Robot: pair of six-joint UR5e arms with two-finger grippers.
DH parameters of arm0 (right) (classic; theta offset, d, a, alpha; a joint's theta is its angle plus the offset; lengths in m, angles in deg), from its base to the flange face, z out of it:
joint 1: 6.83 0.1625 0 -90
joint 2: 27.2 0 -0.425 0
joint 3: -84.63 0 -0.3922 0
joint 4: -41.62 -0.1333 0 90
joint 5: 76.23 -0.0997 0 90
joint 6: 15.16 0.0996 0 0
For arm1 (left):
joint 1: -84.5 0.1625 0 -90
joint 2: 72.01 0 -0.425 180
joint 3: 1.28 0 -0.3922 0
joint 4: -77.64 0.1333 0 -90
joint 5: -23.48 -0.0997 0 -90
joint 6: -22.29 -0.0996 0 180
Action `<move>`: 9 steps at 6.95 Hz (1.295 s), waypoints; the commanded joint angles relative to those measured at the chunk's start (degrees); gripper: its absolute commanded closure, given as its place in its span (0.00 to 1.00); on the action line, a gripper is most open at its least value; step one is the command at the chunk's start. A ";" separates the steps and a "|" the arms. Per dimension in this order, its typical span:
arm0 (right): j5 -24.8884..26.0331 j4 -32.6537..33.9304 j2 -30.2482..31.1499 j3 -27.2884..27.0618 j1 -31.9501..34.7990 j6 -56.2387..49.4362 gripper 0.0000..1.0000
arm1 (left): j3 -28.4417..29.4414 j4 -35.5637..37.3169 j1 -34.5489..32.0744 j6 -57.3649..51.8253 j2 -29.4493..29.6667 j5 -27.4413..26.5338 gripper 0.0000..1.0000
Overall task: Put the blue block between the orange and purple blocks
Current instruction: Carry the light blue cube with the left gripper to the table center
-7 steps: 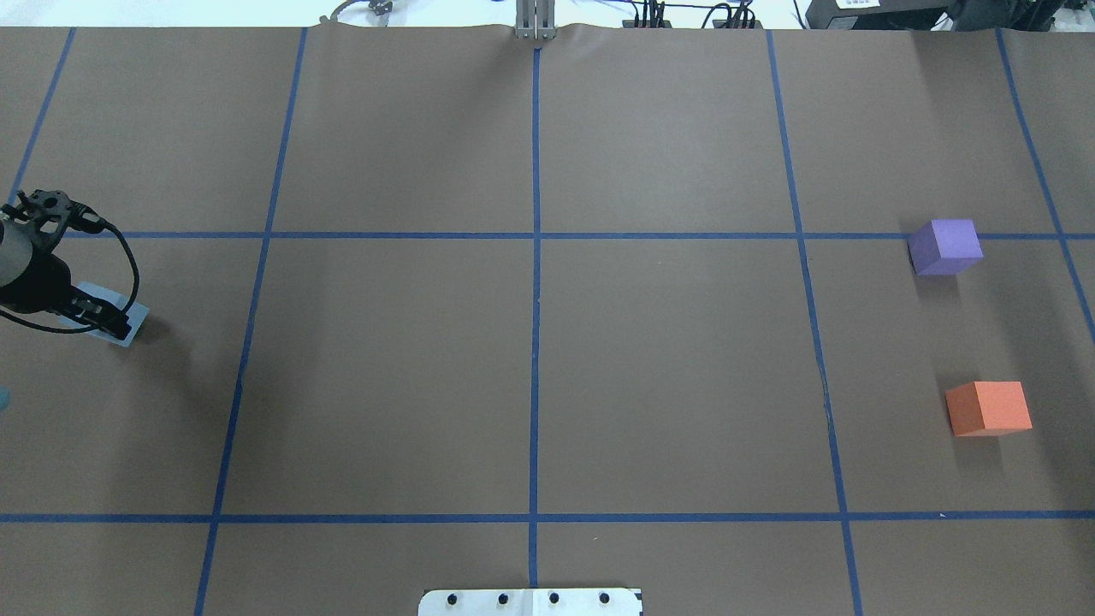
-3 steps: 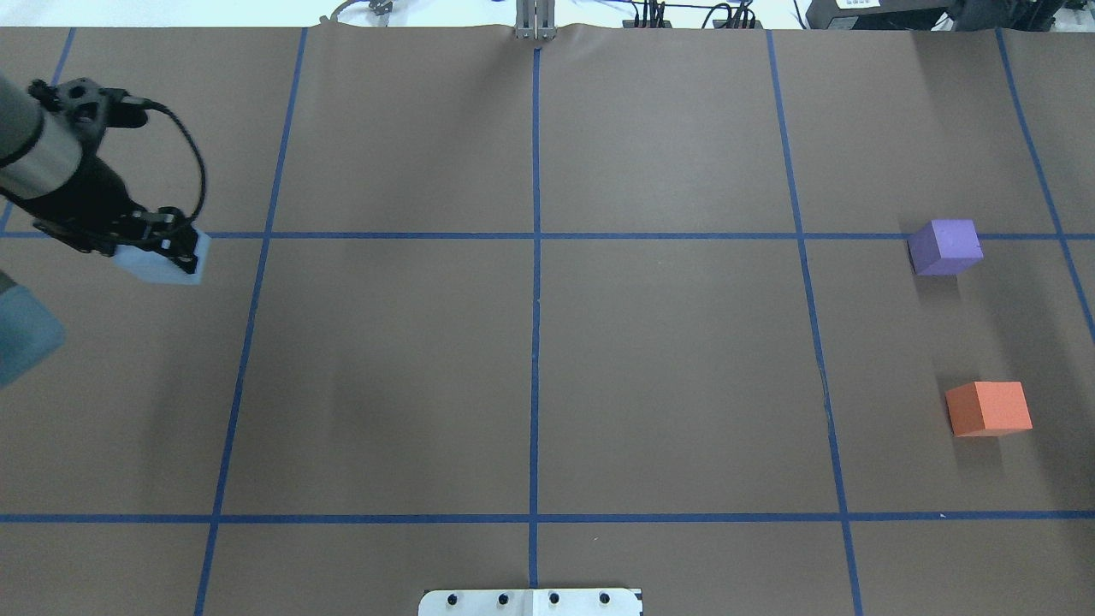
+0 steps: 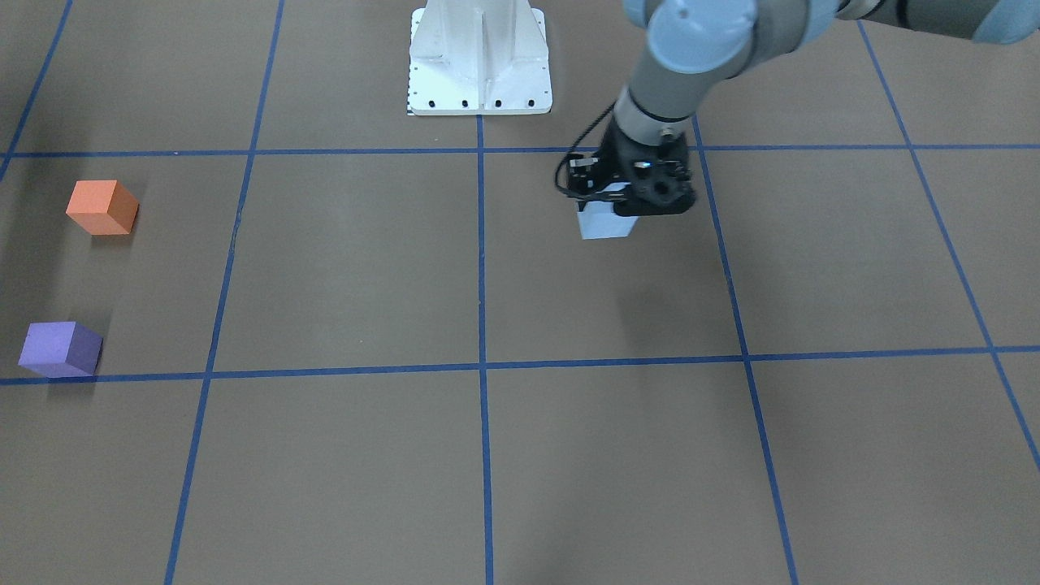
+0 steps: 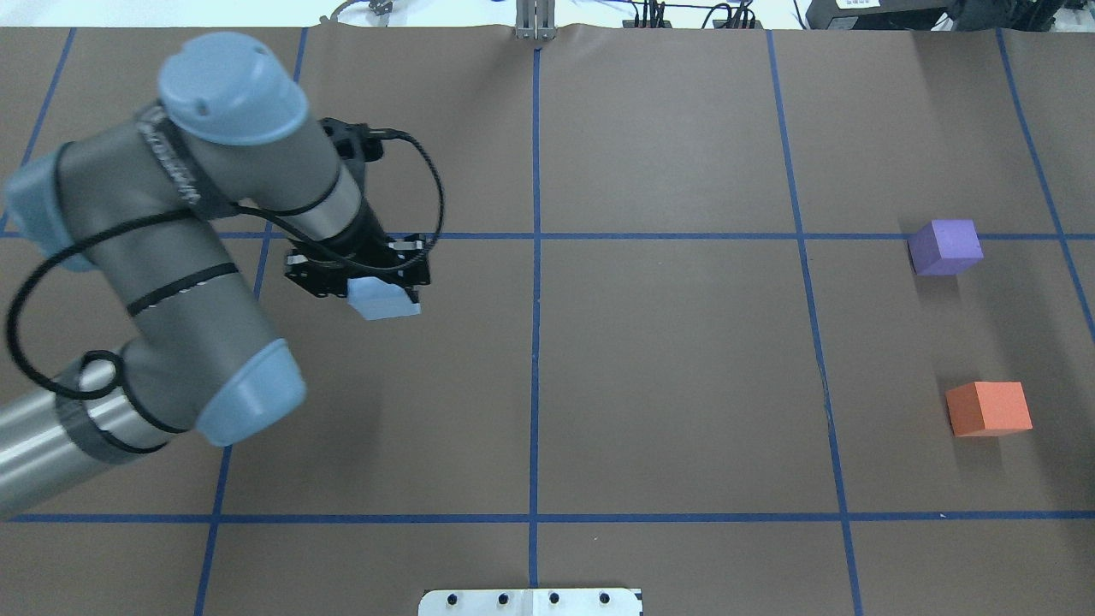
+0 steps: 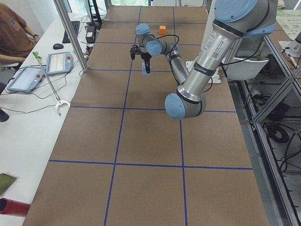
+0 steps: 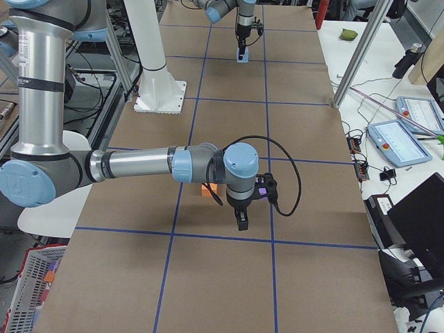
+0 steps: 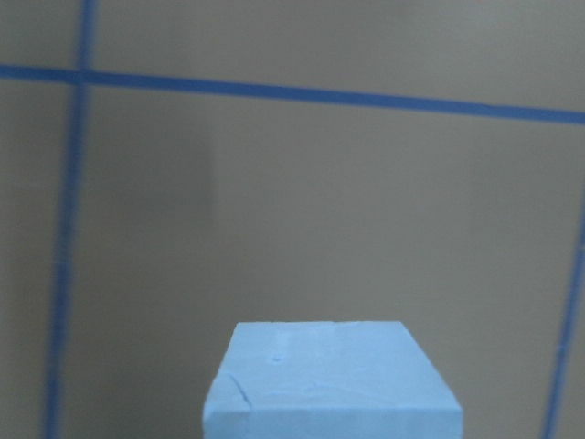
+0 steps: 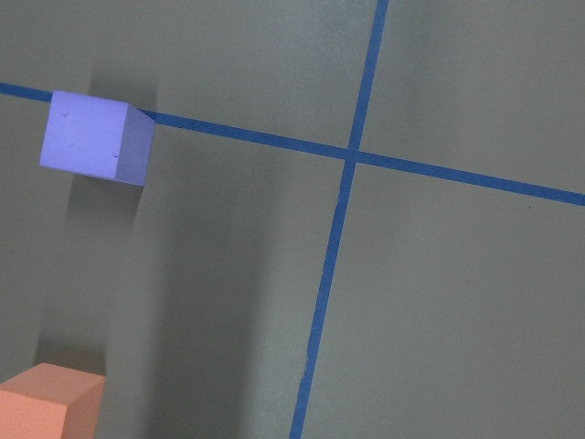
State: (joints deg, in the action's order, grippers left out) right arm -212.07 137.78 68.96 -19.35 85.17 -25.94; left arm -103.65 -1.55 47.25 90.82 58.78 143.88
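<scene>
Left gripper (image 4: 375, 285) clamped on matte light-blue foam cube (image 4: 389, 305), held above brown paper table cover (image 4: 676, 385), left of centre. Purple foam cube (image 4: 944, 246) and orange foam cube (image 4: 989, 408) apart near right edge, gap between; right gripper (image 6: 241, 220): cannot tell

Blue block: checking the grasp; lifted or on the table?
Lifted: left gripper clamps the blue block; its shadow lies apart on the table.
</scene>
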 commanded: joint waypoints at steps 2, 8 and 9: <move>-2.48 0.00 -0.45 -0.18 -0.07 1.19 0.00 | 24.17 -14.05 5.53 2.49 13.62 -6.74 1.00; -6.89 0.26 -2.20 -2.10 0.02 5.57 0.00 | 32.06 -18.72 6.85 -1.73 15.11 -7.81 0.00; -6.97 0.70 -2.56 -4.54 0.02 8.55 0.00 | 31.62 -18.72 6.15 -1.73 15.11 -7.29 0.00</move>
State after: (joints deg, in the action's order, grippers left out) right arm -218.81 138.05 66.96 -21.62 85.18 -20.51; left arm -71.73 -20.38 53.95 89.16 73.90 136.20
